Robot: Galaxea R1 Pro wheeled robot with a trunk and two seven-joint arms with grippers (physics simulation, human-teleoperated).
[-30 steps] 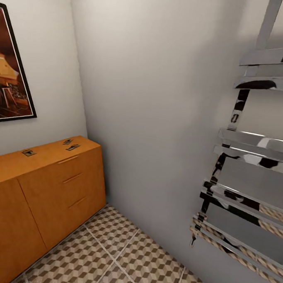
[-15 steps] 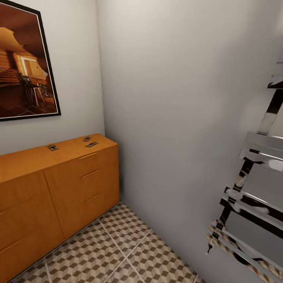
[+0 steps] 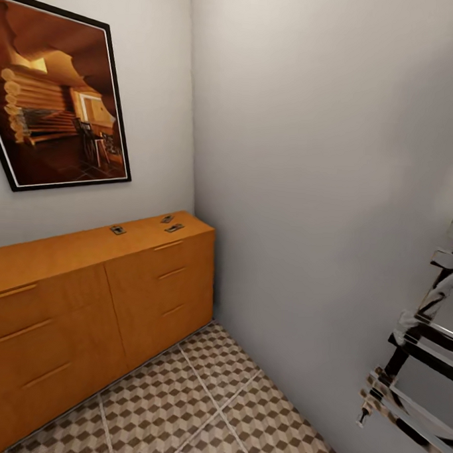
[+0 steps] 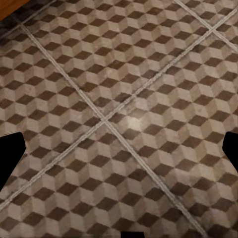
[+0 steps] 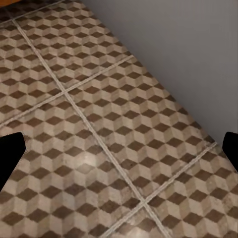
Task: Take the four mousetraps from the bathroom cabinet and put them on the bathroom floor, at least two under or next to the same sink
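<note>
The orange-brown cabinet (image 3: 83, 299) stands against the left wall in the head view. Three small dark mousetraps lie on its flat top near the corner end: one (image 3: 118, 230) further left, and two close together (image 3: 167, 219) (image 3: 174, 228). The cube-patterned bathroom floor (image 3: 197, 411) stretches in front of it. My left gripper (image 4: 120, 151) hangs open above bare tiles, with black fingertips (image 4: 10, 153) at the picture's edges. My right gripper (image 5: 120, 148) is open too, over tiles beside the grey wall. The sink is out of view.
A framed picture (image 3: 60, 98) hangs above the cabinet. A chrome towel rail (image 3: 419, 356) juts from the right wall. The grey wall (image 3: 308, 191) meets the cabinet's end in a narrow corner.
The camera has turned left, so the cabinet, picture and mousetraps sit further right in the view and the towel rail has slid towards the right edge. The things themselves have not moved.
</note>
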